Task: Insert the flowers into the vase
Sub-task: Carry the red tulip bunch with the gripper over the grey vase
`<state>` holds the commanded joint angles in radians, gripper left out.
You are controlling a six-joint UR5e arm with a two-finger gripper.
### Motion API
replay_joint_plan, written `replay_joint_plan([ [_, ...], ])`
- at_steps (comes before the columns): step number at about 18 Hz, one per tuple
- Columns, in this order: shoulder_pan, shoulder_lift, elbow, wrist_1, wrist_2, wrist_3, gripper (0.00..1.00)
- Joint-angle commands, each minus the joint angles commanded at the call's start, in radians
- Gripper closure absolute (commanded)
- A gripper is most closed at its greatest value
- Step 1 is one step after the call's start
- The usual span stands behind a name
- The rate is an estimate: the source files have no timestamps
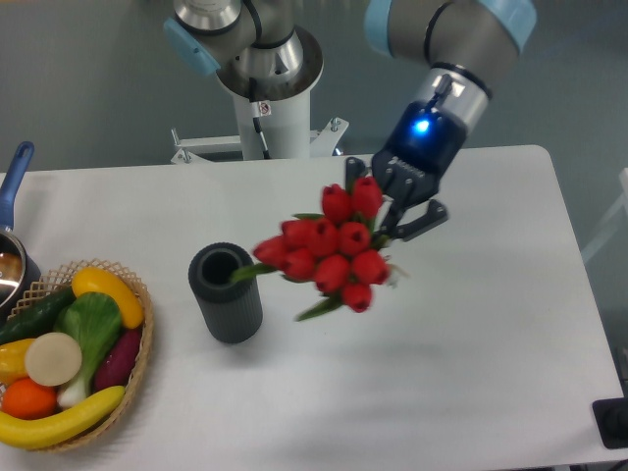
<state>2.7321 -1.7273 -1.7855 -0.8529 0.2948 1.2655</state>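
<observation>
In the fixed camera view, the pincer (389, 210) hangs above the white table (491, 343), its two dark fingers clenched around the stem end of the flowers (329, 253), which are lifted clear of the surface. The bunch of red tulip buds faces the camera and spreads down and to the left of the pincer, and it looks slightly blurred. One green leaf (253, 272) reaches left and overlaps the right rim of the vase (226, 292) in the picture; whether it touches the vase cannot be told. Another leaf sticks out below the bunch. The stems themselves are hidden behind the buds and the fingers. The vase stands upright on the table, left of the bunch, with its round mouth open toward the camera and its ribbed sides dark. A blue light glows on the wrist above the pincer. At the left edge of the table sits a wicker basket (136, 368) holding fruit and vegetables, among them a banana (59, 420) at the front. Behind the basket, a metal pot (10, 267) with a blue handle (15, 169) is partly cut off by the frame. The arm's base column (275, 118) rises behind the far edge of the table.
</observation>
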Motion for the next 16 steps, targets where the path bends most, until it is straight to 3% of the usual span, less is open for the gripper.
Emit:
replay_joint_plan([
  [3,-0.031,0.017,-0.02,0.0,-0.046,-0.003,0.72],
  [16,-0.078,0.186,-0.144,-0.002,-0.167,-0.066,0.72],
])
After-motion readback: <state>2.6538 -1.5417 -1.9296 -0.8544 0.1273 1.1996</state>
